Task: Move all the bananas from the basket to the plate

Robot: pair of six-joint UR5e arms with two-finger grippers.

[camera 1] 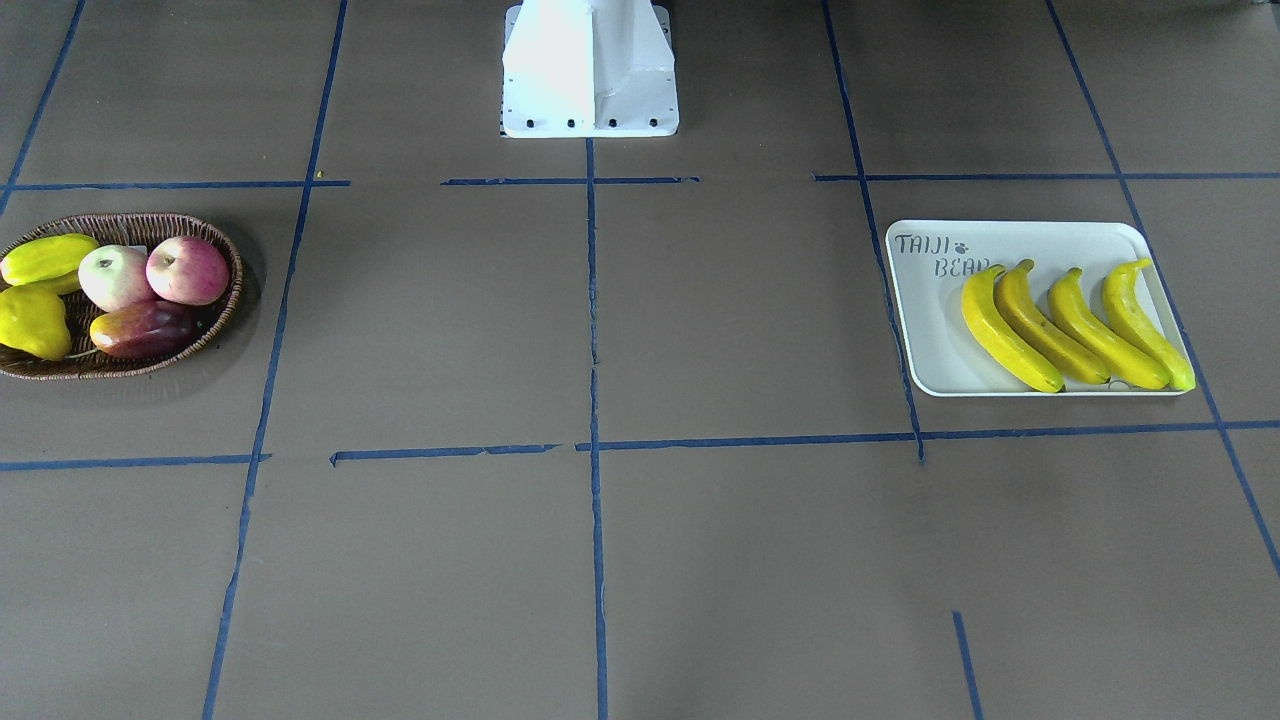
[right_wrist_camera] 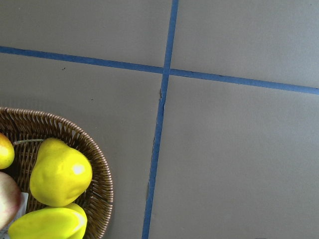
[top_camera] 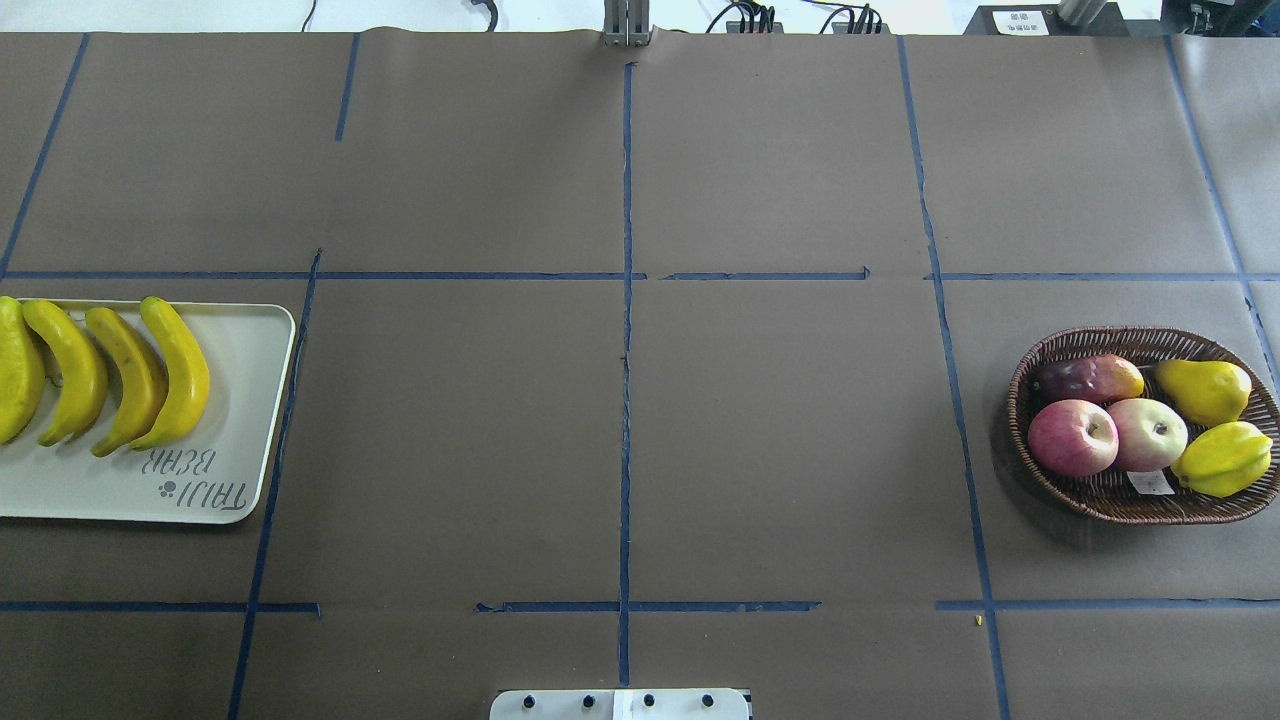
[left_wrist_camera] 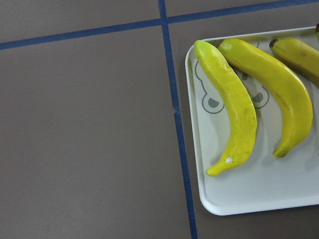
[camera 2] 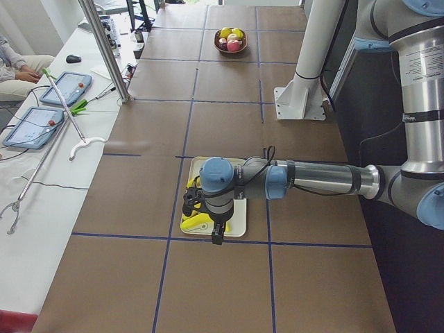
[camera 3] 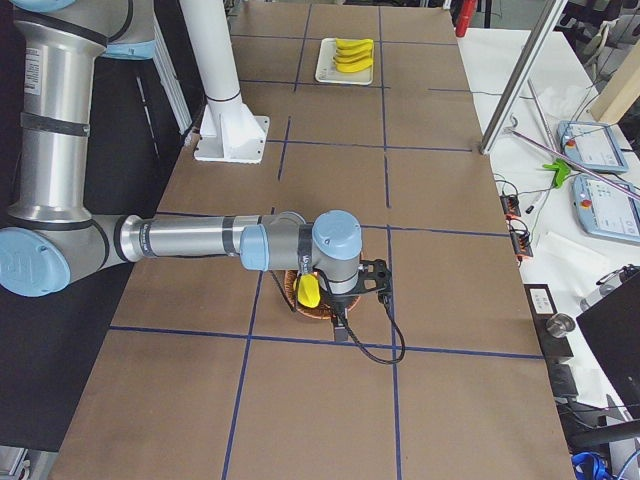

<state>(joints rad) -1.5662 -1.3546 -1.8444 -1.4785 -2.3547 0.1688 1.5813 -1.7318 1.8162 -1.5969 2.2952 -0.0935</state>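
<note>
On the plate: all four bananas [camera 1: 1075,325] lie side by side, curving the same way, with neighbours touching or nearly so.
Plate [camera 1: 935,340]: it sits flat on the desk [camera 1: 640,330] at the robot's left end. The bananas crowd one half, and the outermost one runs just beside the rim with its tip near a corner.
Basket [camera 1: 130,222]: it is at the far right end, well apart from the plate. It holds no bananas, only two apples [camera 1: 150,272], a dark red fruit [camera 1: 140,328], a lumpy pear [camera 1: 30,322] and a stubby yellow-green fruit [camera 1: 45,258].
Progress: judged from how things lie, the transfer looks finished.
Left hand [camera 2: 216,234]: it hangs over the plate and is seen only from the side. I cannot tell how far open it is, and nothing shows in it.
Right hand [camera 3: 340,325]: it hangs over the basket's edge, also seen only from the side. Its opening cannot be told either.
Risk, plate side: a low or sideways move by the left hand could clip the row. Because the bananas touch, one nudge would pass along and could roll the outermost one over the rim onto the desk.
Risk, plate itself: it looks light, so a knock could slide it on the paper cover.
Risk, basket side: the pear and the stubby fruit are banana-yellow. Another pick by colour alone could carry the wrong fruit across.
</note>
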